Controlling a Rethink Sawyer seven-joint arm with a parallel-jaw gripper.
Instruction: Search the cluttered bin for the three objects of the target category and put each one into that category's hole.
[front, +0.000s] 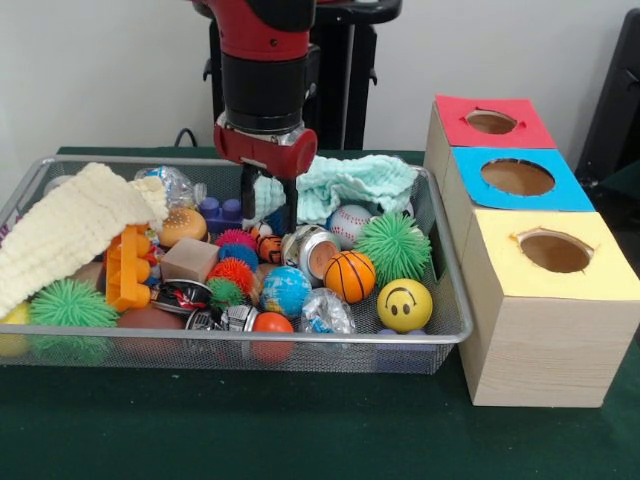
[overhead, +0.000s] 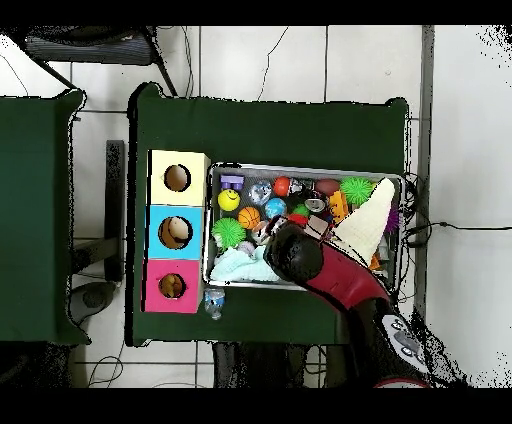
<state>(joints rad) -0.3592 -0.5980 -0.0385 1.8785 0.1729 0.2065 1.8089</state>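
The silver wire-mesh bin (front: 250, 338) is full of clutter; from overhead its rim (overhead: 300, 167) shows right of the boxes. My gripper (front: 270, 226) is open and reaches down into the bin's back middle, fingers apart, nothing held. Just below its tips lie a small orange striped ball (front: 268, 248) and a tin can (front: 316, 252). The red-surrounded hole (front: 491, 122) tops the farthest wooden box, and in the overhead view (overhead: 171, 286) it is the box nearest the robot. Overhead, the arm (overhead: 293, 255) hides the gripper.
In the bin: a basketball (front: 350, 276), baseball (front: 349, 225), yellow smiley ball (front: 404, 305), globe ball (front: 285, 291), green spiky ball (front: 392, 247), cream cloth (front: 70, 230), mint cloth (front: 350, 185), orange brick (front: 125, 268). Blue hole (front: 517, 177) adjoins the red one, and yellow hole (front: 555, 252) the blue one.
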